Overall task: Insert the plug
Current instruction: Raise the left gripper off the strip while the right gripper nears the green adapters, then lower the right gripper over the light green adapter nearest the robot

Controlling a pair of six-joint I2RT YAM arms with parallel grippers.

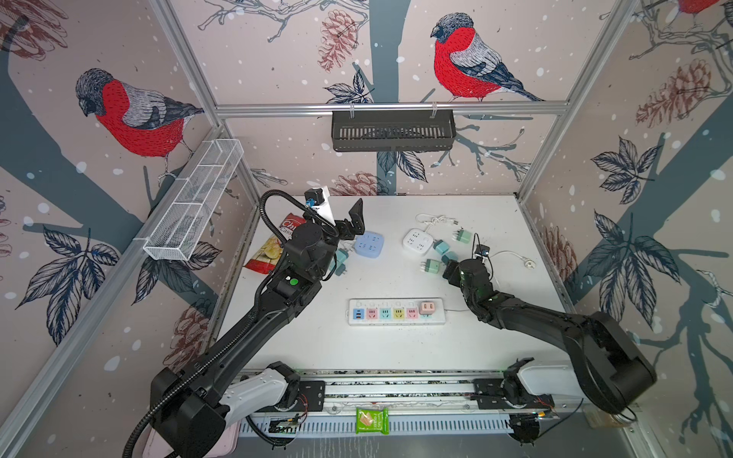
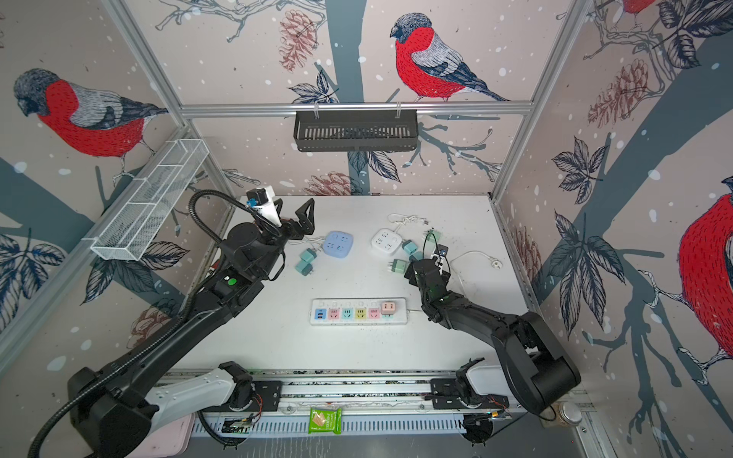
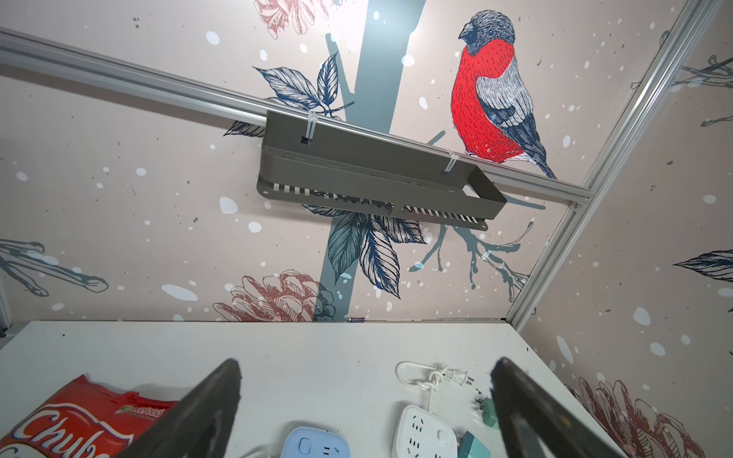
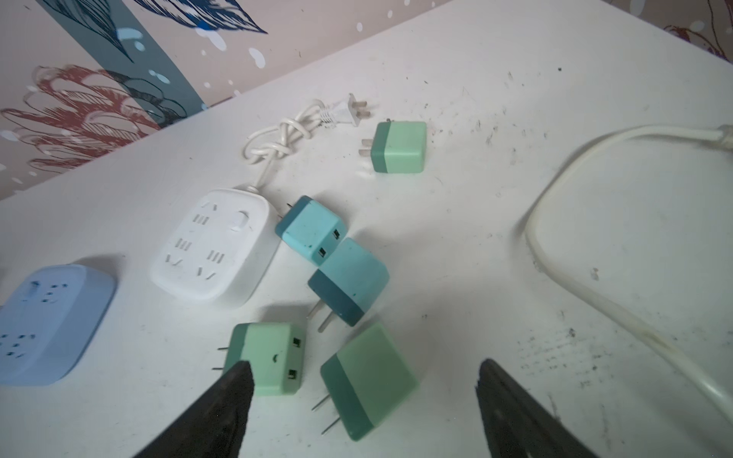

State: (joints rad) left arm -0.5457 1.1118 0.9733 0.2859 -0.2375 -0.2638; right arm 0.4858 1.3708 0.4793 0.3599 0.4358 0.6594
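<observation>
Green plug (image 4: 369, 376) lies btwn right tool's (image 4: 363, 368) spread jaws, not gripped.

White table (image 1: 396, 349) is carrying a multicoloured power strip (image 1: 396, 312) near centre. Farther back are lying a blue socket block (image 1: 369, 244), a white socket block (image 1: 417, 240), teal and green plug adapters (image 4: 349, 281), and at far left a red snack bag (image 1: 269, 250).

- Red chips bag (image 1: 265, 253) lies flat at the left edge of the tabletop (image 1: 317, 349).
- Black slotted basket (image 1: 392, 131) hangs at the rear.
- White wire basket (image 1: 194, 202) hangs on the left.
- Green snack packet (image 1: 371, 420) sits in front.
</observation>
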